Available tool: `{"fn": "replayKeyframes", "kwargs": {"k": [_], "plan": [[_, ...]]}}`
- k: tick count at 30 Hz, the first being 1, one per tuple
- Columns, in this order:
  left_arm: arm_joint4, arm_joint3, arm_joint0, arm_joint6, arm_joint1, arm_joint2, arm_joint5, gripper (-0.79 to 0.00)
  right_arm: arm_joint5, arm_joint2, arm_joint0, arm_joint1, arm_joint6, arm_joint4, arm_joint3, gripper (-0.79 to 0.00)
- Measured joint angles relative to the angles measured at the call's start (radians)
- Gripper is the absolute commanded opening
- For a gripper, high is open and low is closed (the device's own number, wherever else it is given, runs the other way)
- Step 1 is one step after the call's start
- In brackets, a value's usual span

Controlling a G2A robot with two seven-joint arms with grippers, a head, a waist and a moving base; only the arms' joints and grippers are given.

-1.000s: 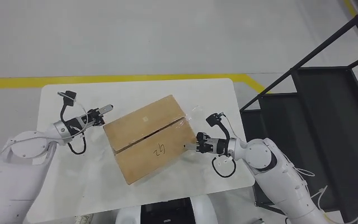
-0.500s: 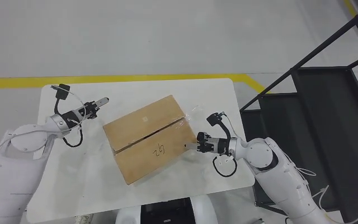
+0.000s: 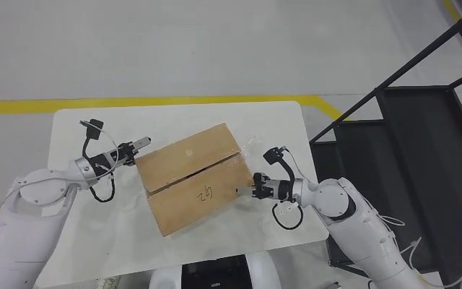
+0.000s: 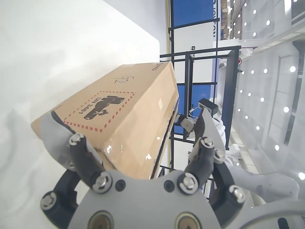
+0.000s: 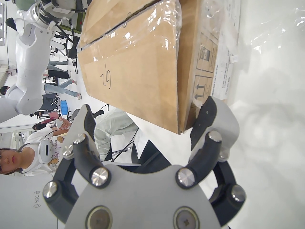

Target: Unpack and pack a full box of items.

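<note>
Left end effector (image 3: 143, 140) at box (image 3: 193, 177) corner, white table (image 3: 180, 115), yellow floor line (image 3: 144, 103)

The left pincer (image 3: 142, 140) points toward the right arm, fingers spread wide, forearm stretched out low. The right pincer (image 3: 255, 189) faces back at it, fingers also wide apart, elbow bent outward.

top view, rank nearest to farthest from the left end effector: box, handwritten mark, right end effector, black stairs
From the left end effector:
1. box, corner right beside it
2. handwritten mark, on the box top
3. right end effector, at the box's far end
4. black stairs, past the right arm
</note>
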Motion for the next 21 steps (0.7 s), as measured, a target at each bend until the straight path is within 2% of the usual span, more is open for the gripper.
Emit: {"fn": "replayKeyframes", "kwargs": {"k": [10, 21], "plan": [[-0.01, 0.145, -0.16, 0.091, -0.04, 0.11, -0.042, 0.0, 0.004, -0.013, -0.026, 0.007, 0.066, 0.012, -0.047, 0.0], [-0.044, 0.246, -0.255, 0.138, -0.073, 0.169, -0.112, 0.0, -0.002, -0.058, -0.03, 0.009, 0.097, 0.035, -0.078, 0.0]]}}
